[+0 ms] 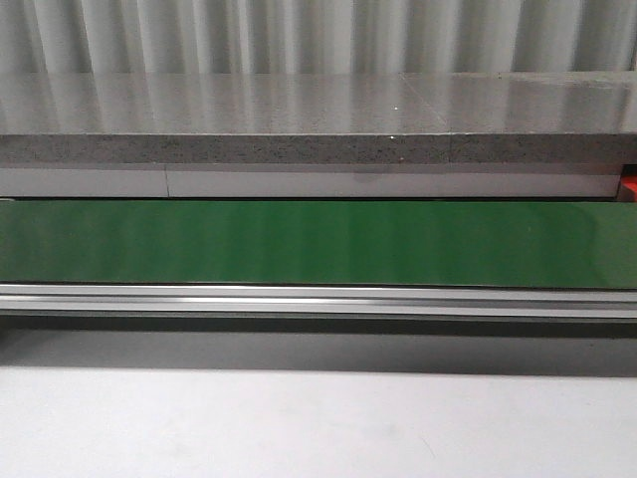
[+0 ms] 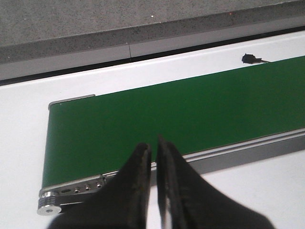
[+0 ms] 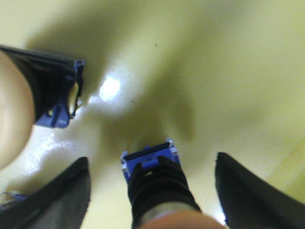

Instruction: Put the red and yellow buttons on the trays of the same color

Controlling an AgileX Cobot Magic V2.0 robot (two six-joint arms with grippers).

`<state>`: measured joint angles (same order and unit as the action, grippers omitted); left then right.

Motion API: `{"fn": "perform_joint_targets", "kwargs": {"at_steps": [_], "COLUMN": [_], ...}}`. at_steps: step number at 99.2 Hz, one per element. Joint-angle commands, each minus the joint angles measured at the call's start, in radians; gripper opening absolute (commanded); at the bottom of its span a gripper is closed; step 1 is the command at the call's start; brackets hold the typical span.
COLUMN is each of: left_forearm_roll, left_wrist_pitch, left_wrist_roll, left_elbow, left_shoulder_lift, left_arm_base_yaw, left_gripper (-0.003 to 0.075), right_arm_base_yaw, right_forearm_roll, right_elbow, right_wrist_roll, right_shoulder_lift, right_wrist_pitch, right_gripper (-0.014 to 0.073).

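Observation:
In the right wrist view the floor of the yellow tray (image 3: 214, 71) fills the picture. A button (image 3: 155, 183) lies on it between the fingers of my open right gripper (image 3: 152, 160), blue base pointing away, black body and silver collar nearer. Neither finger touches it. A second button (image 3: 47, 93) lies off to one side on the same tray, its cap a pale blur. A blue scrap of a third (image 3: 8, 198) shows at the frame's corner. My left gripper (image 2: 153, 148) is shut on nothing above the near edge of the green belt (image 2: 190, 109). No red button or red tray is identifiable.
The green conveyor belt (image 1: 318, 244) runs across the front view with an aluminium rail (image 1: 318, 297) along its near side and a grey stone ledge (image 1: 299, 119) behind. A red sliver (image 1: 631, 184) shows at the far right. A small black part (image 2: 248, 58) lies on the white table beyond the belt.

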<state>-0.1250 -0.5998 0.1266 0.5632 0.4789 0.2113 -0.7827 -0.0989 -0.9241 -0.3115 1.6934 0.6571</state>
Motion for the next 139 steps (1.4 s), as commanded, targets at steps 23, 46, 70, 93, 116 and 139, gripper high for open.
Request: {"fn": "perform_joint_targets", "kwargs": {"at_steps": [23,46,70,93,116,139], "left_forearm_roll": [-0.015,-0.015,-0.015,-0.015,-0.015,-0.015], "left_wrist_pitch": [0.072,0.072,0.072,0.072,0.072,0.072], "left_wrist_roll": [0.000,0.000,0.000,0.000,0.000,0.000], "left_elbow": [0.027,0.027,0.027,0.027,0.027,0.027], "left_shoulder_lift": [0.007,0.007,0.007,0.007,0.007,0.007], "left_arm_base_yaw": [0.007,0.007,0.007,0.007,0.007,0.007], "left_gripper": [-0.0006,-0.0006,-0.0006,-0.0006,-0.0006,-0.0006], "right_arm_base_yaw": [-0.006,-0.004,0.119,0.385,0.646,0.865], "right_forearm_roll": [-0.005,-0.005,-0.005,-0.005,-0.005,-0.005], "right_elbow": [-0.023,-0.023,-0.023,-0.023,-0.023,-0.023], "right_wrist_roll": [0.003,0.003,0.009,0.040,0.108,0.178], "right_shoulder_lift": [-0.128,-0.311,-0.487,-0.577,-0.621,-0.646], "right_wrist_pitch": [-0.017,-0.007,0.014,0.063,0.078,0.063], "right_gripper": [0.0602,0.0573,0.0116,-0.0064,-0.0064,-0.0064]}}
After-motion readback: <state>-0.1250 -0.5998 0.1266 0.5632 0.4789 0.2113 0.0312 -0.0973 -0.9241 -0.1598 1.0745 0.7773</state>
